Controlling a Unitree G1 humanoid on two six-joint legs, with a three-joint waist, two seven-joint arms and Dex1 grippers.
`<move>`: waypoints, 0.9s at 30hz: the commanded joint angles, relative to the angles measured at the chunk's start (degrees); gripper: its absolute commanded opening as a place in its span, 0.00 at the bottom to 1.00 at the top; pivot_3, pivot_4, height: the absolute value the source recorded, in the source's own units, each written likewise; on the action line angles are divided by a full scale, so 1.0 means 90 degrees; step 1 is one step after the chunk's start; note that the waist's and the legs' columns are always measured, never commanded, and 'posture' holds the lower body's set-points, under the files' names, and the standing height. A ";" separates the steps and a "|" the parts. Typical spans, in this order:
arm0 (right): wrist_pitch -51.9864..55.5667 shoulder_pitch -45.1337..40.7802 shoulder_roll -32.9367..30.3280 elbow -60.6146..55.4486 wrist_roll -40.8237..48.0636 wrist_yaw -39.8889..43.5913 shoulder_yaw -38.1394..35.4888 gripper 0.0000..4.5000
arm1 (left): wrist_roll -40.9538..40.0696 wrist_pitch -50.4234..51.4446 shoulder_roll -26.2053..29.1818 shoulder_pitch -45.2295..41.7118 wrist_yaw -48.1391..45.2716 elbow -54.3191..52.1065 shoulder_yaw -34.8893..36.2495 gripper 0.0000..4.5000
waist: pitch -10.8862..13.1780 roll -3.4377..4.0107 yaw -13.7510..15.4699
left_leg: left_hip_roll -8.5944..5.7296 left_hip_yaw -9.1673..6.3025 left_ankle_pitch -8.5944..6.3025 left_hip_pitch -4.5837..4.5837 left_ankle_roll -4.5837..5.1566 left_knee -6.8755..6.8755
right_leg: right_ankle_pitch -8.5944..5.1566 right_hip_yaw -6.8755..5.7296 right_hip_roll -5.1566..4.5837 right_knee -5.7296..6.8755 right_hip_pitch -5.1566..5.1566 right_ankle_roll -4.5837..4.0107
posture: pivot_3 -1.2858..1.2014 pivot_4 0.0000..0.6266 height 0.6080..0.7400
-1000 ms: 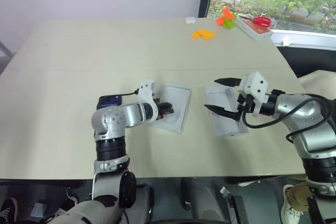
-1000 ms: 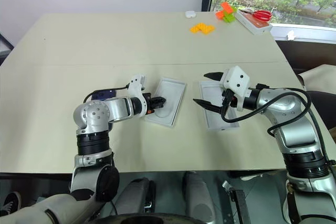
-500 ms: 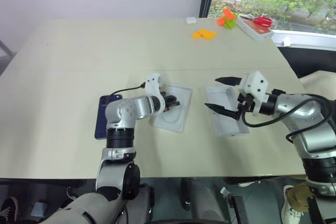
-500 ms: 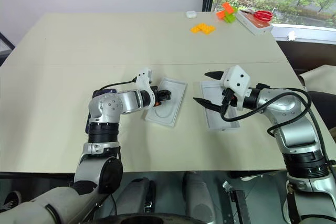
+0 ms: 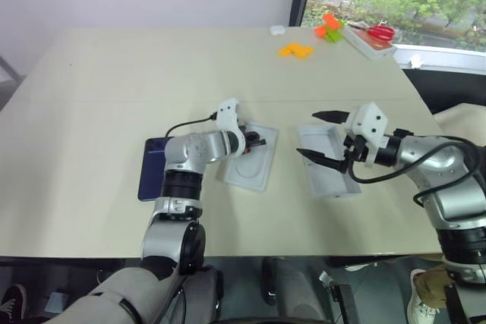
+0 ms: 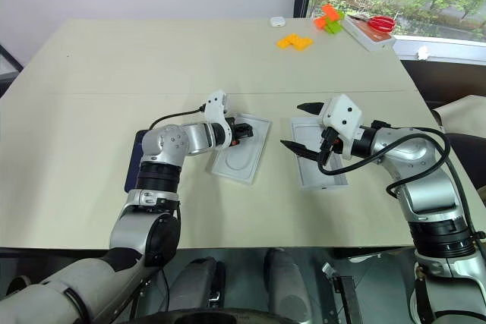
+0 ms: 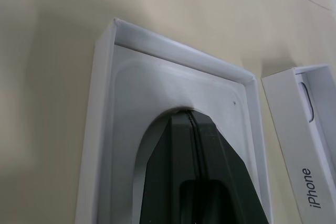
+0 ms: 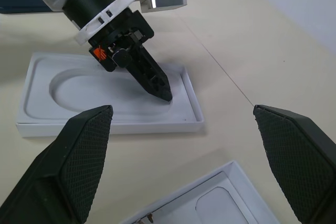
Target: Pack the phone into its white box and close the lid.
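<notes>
- left gripper (image 8: 156,83), fingers pressed together, tip poking into the white insert (image 5: 250,161) at frame centre (likely nudging it).
- right gripper (image 5: 323,138) hovers spread wide over the white box (image 5: 328,163), centre-right.
- phone (image 5: 154,168) lies centre-left, unpacked.

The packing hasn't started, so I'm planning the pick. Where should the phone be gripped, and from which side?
The phone lies flat on the table, so only its thin edges offer purchase. Probably grip across the two long edges near the middle, coming from above. The left tool is shut, pointing into the nearby white tray.
</notes>
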 commanded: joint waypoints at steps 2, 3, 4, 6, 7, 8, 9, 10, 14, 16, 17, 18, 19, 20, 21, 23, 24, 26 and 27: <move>-0.0124 -0.0088 0.0019 -0.0068 0.0009 -0.0057 -0.0169 1.00 | 0.0344 -0.0457 0.0135 -0.0109 -0.0152 0.0140 -0.0404 0.01 | 0.0000 0.0000 -0.0008 | -0.0001 0.0000 0.0000 0.0011 0.0000 0.0000 | 0.0000 0.0000 0.0001 -0.0001 0.0008 0.0000 | 0.52 0.24 1.00; -0.0122 -0.0096 0.0022 -0.0067 0.0011 -0.0062 -0.0168 1.00 | 0.0372 -0.0504 0.0140 -0.0126 -0.0161 0.0195 -0.0418 0.01 | 0.0000 0.0000 -0.0009 | 0.0000 0.0000 0.0000 0.0019 0.0000 -0.0001 | -0.0001 0.0000 0.0001 -0.0002 0.0016 0.0001 | 0.52 0.24 1.00; -0.0124 -0.0104 0.0023 -0.0064 0.0007 -0.0067 -0.0166 1.00 | 0.0369 -0.0529 0.0130 -0.0165 -0.0136 0.0257 -0.0386 0.01 | 0.0000 0.0000 -0.0011 | 0.0000 0.0001 -0.0001 0.0031 0.0001 -0.0003 | -0.0001 0.0000 0.0001 -0.0003 0.0027 0.0001 | 0.52 0.24 1.00; -0.0131 -0.0111 0.0024 -0.0058 0.0001 -0.0075 -0.0161 1.00 | 0.0401 -0.0596 0.0144 -0.0229 -0.0138 0.0335 -0.0383 0.01 | 0.0001 -0.0001 -0.0016 | 0.0001 0.0001 -0.0002 0.0051 0.0003 -0.0003 | -0.0002 0.0000 0.0001 -0.0007 0.0045 0.0002 | 0.52 0.24 1.00; -0.0133 -0.0114 0.0025 -0.0057 -0.0001 -0.0079 -0.0156 1.00 | 0.0374 -0.0596 0.0154 -0.0260 -0.0149 0.0320 -0.0344 0.01 | 0.0000 -0.0001 -0.0021 | 0.0001 0.0002 -0.0002 0.0056 0.0003 -0.0003 | -0.0002 0.0000 0.0001 -0.0008 0.0051 0.0001 | 0.52 0.24 1.00; -0.0134 -0.0112 0.0023 -0.0057 -0.0001 -0.0080 -0.0154 1.00 | 0.0253 -0.0462 0.0141 -0.0271 -0.0156 0.0237 -0.0241 0.01 | 0.0000 -0.0001 -0.0028 | 0.0001 0.0003 -0.0002 0.0057 0.0003 -0.0003 | -0.0003 0.0001 0.0001 -0.0008 0.0051 0.0002 | 0.52 0.24 1.00; -0.0138 -0.0111 0.0021 -0.0054 -0.0003 -0.0080 -0.0154 1.00 | 0.0173 -0.0344 0.0144 -0.0257 -0.0194 0.0115 -0.0219 0.01 | 0.0001 -0.0001 -0.0034 | 0.0002 0.0003 -0.0002 0.0058 0.0003 -0.0003 | -0.0003 0.0001 0.0002 -0.0008 0.0051 0.0002 | 0.52 0.24 1.00; -0.0143 -0.0108 0.0018 -0.0050 -0.0005 -0.0080 -0.0157 1.00 | 0.0149 -0.0248 0.0165 -0.0216 -0.0266 -0.0052 -0.0291 0.01 | 0.0001 -0.0001 -0.0036 | 0.0003 0.0003 -0.0002 0.0058 0.0003 -0.0003 | -0.0003 0.0001 0.0003 -0.0008 0.0051 0.0003 | 0.52 0.24 1.00; -0.0158 -0.0100 0.0008 -0.0039 -0.0017 -0.0083 -0.0164 1.00 | -0.0112 0.0406 0.0188 0.0042 -0.0482 -0.0966 -0.0445 0.01 | 0.0001 -0.0001 -0.0034 | 0.0007 0.0000 -0.0004 0.0053 0.0007 -0.0008 | -0.0005 0.0000 0.0006 -0.0009 0.0048 0.0008 | 0.52 0.24 1.00; -0.0164 -0.0101 0.0011 -0.0028 -0.0011 -0.0084 -0.0170 1.00 | -0.0211 0.0745 0.0261 0.0220 -0.0564 -0.1464 -0.0541 0.01 | 0.0001 -0.0001 -0.0029 | 0.0010 0.0001 -0.0008 0.0051 0.0012 -0.0009 | -0.0007 0.0001 0.0003 -0.0010 0.0047 0.0011 | 0.52 0.24 1.00; -0.0169 -0.0103 0.0013 -0.0020 -0.0011 -0.0084 -0.0171 1.00 | -0.0193 0.0801 0.0310 0.0280 -0.0600 -0.1600 -0.0617 0.01 | 0.0001 -0.0001 -0.0026 | 0.0009 0.0002 -0.0010 0.0050 0.0015 -0.0009 | -0.0008 0.0001 0.0001 -0.0013 0.0047 0.0012 | 0.52 0.24 1.00; -0.0177 -0.0105 0.0013 -0.0012 -0.0013 -0.0083 -0.0170 1.00 | -0.0147 0.0814 0.0365 0.0340 -0.0621 -0.1725 -0.0705 0.01 | 0.0001 -0.0001 -0.0022 | 0.0009 0.0002 -0.0011 0.0050 0.0016 -0.0009 | -0.0009 0.0002 0.0000 -0.0013 0.0047 0.0013 | 0.52 0.24 1.00; -0.0184 -0.0114 0.0016 0.0002 -0.0017 -0.0083 -0.0166 1.00 | -0.0170 0.0922 0.0361 0.0384 -0.0554 -0.1829 -0.0630 0.01 | 0.0001 -0.0001 -0.0022 | 0.0008 0.0002 -0.0011 0.0049 0.0016 -0.0009 | -0.0009 0.0002 0.0000 -0.0014 0.0047 0.0013 | 0.52 0.24 1.00; -0.0190 -0.0121 0.0018 0.0010 -0.0018 -0.0082 -0.0162 1.00 | -0.0198 0.1008 0.0346 0.0411 -0.0491 -0.1895 -0.0553 0.01 | 0.0001 -0.0001 -0.0024 | 0.0008 0.0002 -0.0011 0.0050 0.0016 -0.0009 | -0.0009 0.0002 -0.0001 -0.0014 0.0047 0.0013 | 0.52 0.24 1.00; -0.0197 -0.0136 0.0022 0.0022 -0.0019 -0.0082 -0.0155 1.00 | -0.0232 0.1193 0.0433 0.0522 -0.0525 -0.2143 -0.0617 0.01 | 0.0001 -0.0001 -0.0024 | 0.0008 0.0003 -0.0011 0.0050 0.0016 -0.0009 | -0.0009 0.0002 -0.0001 -0.0013 0.0047 0.0013 | 0.52 0.24 1.00; -0.0203 -0.0157 0.0025 0.0037 -0.0012 -0.0072 -0.0149 1.00 | -0.0270 0.1429 0.0554 0.0705 -0.0604 -0.2494 -0.0733 0.01 | 0.0001 -0.0001 -0.0033 | 0.0008 0.0002 -0.0011 0.0051 0.0016 -0.0009 | -0.0009 0.0002 0.0000 -0.0012 0.0047 0.0013 | 0.52 0.24 1.00; -0.0210 -0.0164 0.0026 0.0050 -0.0012 -0.0069 -0.0146 1.00 | -0.0249 0.1446 0.0633 0.0812 -0.0672 -0.2632 -0.0850 0.01 | 0.0001 -0.0001 -0.0032 | 0.0008 0.0002 -0.0011 0.0053 0.0016 -0.0009 | -0.0009 0.0002 0.0001 -0.0011 0.0047 0.0013 | 0.52 0.24 1.00; -0.0227 -0.0165 0.0022 0.0068 -0.0017 -0.0063 -0.0141 1.00 | -0.0211 0.1469 0.0661 0.0942 -0.0677 -0.2722 -0.0891 0.01 | 0.0001 0.0000 -0.0028 | 0.0009 0.0002 -0.0011 0.0053 0.0016 -0.0009 | -0.0009 0.0002 0.0002 -0.0010 0.0047 0.0012 | 0.52 0.24 1.00; -0.0235 -0.0165 0.0021 0.0077 -0.0019 -0.0061 -0.0139 1.00 | -0.0154 0.1439 0.0706 0.1029 -0.0683 -0.2742 -0.0968 0.01 | 0.0001 0.0000 -0.0025 | 0.0009 0.0001 -0.0011 0.0053 0.0016 -0.0009 | -0.0009 0.0002 0.0002 -0.0010 0.0047 0.0012 | 0.52 0.24 1.00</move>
